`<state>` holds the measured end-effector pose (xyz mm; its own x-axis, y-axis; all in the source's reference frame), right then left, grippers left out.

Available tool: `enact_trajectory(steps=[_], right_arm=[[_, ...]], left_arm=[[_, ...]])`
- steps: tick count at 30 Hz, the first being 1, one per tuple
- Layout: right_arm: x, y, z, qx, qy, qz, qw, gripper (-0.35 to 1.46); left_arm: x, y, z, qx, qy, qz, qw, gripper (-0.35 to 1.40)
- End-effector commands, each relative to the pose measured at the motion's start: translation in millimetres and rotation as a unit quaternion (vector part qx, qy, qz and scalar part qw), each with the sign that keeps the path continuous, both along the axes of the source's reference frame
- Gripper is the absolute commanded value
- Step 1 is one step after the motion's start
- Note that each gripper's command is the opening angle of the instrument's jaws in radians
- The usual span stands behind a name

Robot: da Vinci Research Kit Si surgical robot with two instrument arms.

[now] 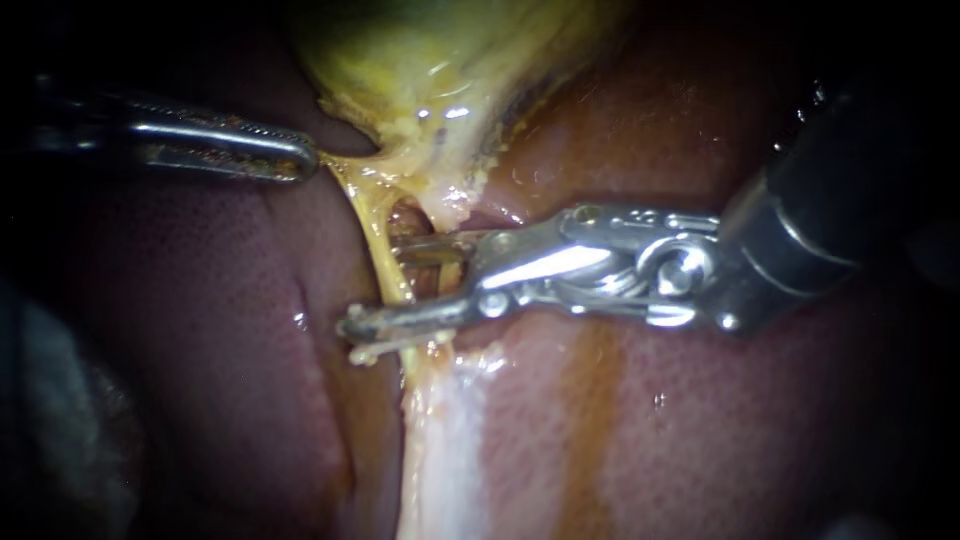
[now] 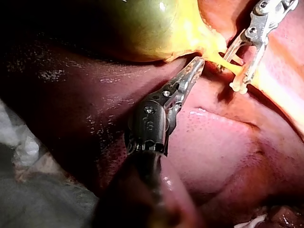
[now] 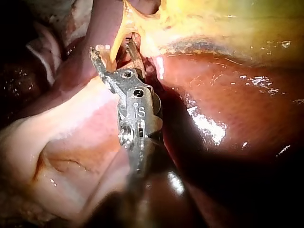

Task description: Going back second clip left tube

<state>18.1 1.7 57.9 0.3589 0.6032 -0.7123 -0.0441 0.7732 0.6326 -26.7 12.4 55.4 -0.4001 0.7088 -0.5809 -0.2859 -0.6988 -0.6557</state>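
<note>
Left tube [image 1: 378, 240]: thin yellow strand running from the gallbladder [image 1: 450, 60] down over the liver [image 1: 200, 330]. It looks soft, wet and slippery, and likely tears easily, so best not gripped directly; traction belongs on the gallbladder edge. Right instrument [image 1: 375, 288]: jaws apart, straddling the tube without pinching it. Pale clip [image 1: 365, 352] sits at the tube just under the lower jaw. Left instrument [image 1: 305, 160]: jaws together, apparently pinching the gallbladder edge. An "IS" marking is legible on the right instrument.

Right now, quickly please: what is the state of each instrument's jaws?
Left instrument: shut on the edge of the gallbladder.
Right instrument: open, with the tube between its jaws, not gripped.
</note>
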Motion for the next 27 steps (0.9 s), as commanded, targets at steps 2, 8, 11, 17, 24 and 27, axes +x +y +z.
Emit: enact_trajectory(steps=[2,8,11,17,24,27], right_arm=[[-1.8,0.1,-0.6,-0.012,0.004,-0.008,0.9999,0.5],[-7.3,0.6,-2.3,-0.037,0.013,-0.026,0.9989,0.5],[-9.6,0.9,-3.0,-0.046,0.014,-0.035,0.9982,0.5],[-12.6,0.6,-3.7,-0.053,-0.006,-0.059,0.9968,0.5],[-13.4,0.9,-4.4,-0.057,-0.009,-0.065,0.9962,0.5],[-13.6,1.1,-4.7,-0.058,-0.009,-0.066,0.9961,0.5]], left_arm=[[0.1,0.0,0.0,0.002,0.0,-0.001,1.0,-0.35],[0.1,-0.2,0.3,0.001,0.0,-0.001,1.0,-0.35],[0.1,-0.2,0.3,0.004,0.0,-0.002,1.0,-0.35],[0.1,-0.2,0.4,0.003,0.0,-0.002,1.0,-0.35],[-0.7,-0.6,1.4,0.001,0.0,-0.002,1.0,-0.35],[-1.5,-1.1,2.5,0.002,0.001,-0.003,1.0,-0.35]])
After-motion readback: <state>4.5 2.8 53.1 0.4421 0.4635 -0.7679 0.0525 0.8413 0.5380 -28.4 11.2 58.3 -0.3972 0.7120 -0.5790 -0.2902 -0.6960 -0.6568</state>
